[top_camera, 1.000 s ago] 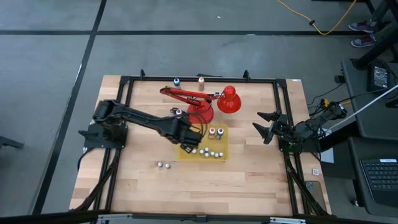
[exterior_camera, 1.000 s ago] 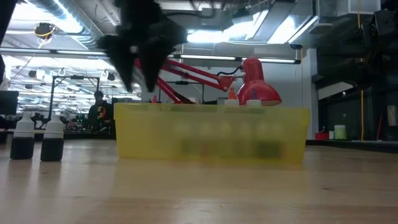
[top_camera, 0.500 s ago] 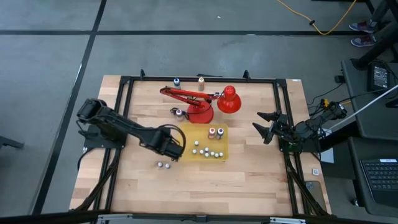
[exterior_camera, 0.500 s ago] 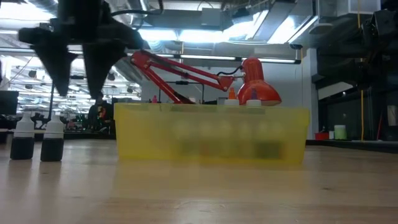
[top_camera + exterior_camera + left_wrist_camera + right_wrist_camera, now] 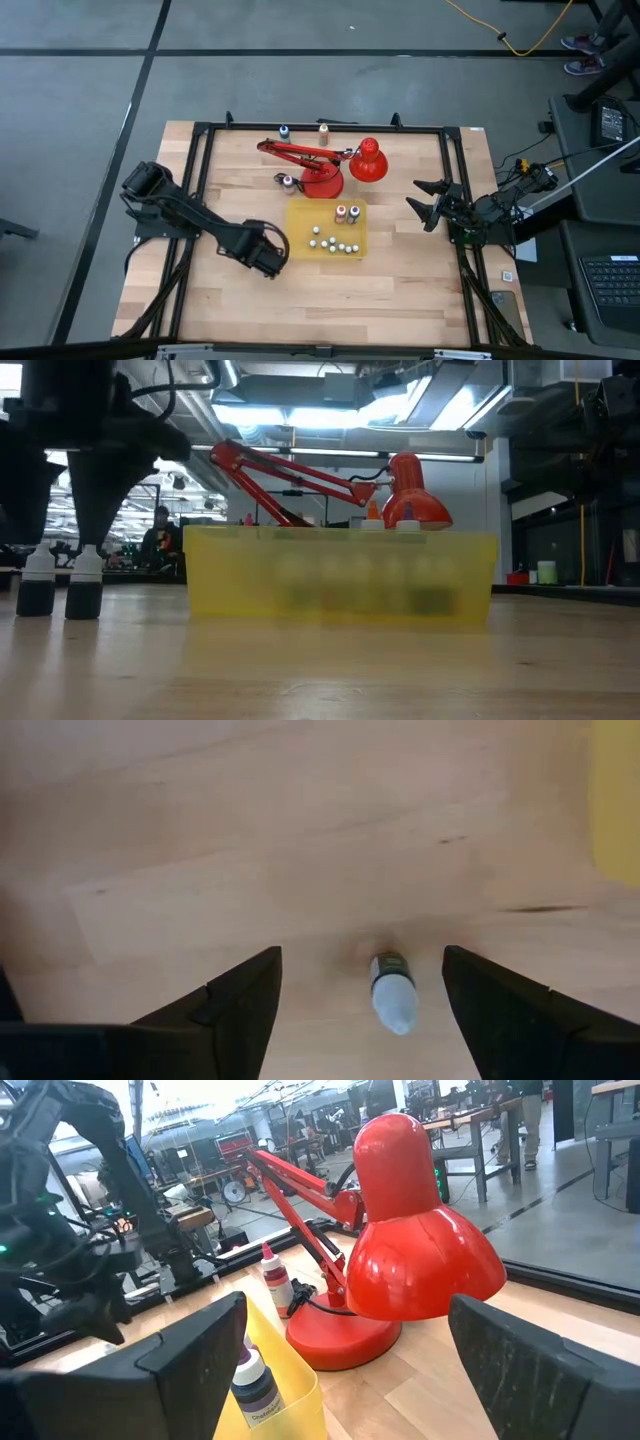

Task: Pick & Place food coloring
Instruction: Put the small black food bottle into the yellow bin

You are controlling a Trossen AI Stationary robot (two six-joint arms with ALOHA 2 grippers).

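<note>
Seen from above, a wooden table (image 5: pixel 330 290) carries two dark arms. The left gripper (image 5: pixel 266 258) hangs at about eight o'clock from the table's middle, just off the yellow tray's (image 5: pixel 300 215) nine o'clock edge, and it hides whatever sits under it.

The left wrist camera fills that gap: the fingers (image 5: pixel 235 1000) stand wide apart over bare wood, with one small dark bottle (image 5: pixel 392 990) with a pale cap upright between them, touching neither. From the table-level camera two such bottles (image 5: pixel 60 582) stand side by side at the far left, the left gripper (image 5: pixel 85 510) hanging just above them; the overhead picture shows neither.

In the middle, the overhead picture shows the tray holding a cluster of tiny food coloring bottles (image 5: pixel 334 242), two with red and purple colour at its twelve o'clock end. The level camera shows the tray's blurred yellow wall with two bottle tops above it. A red desk lamp (image 5: pixel 330 165) lies at twelve o'clock from the tray, with more small bottles near it.

At three o'clock, the right gripper (image 5: pixel 428 205) waits at the table's edge, fingers spread wide, holding nothing.
</note>
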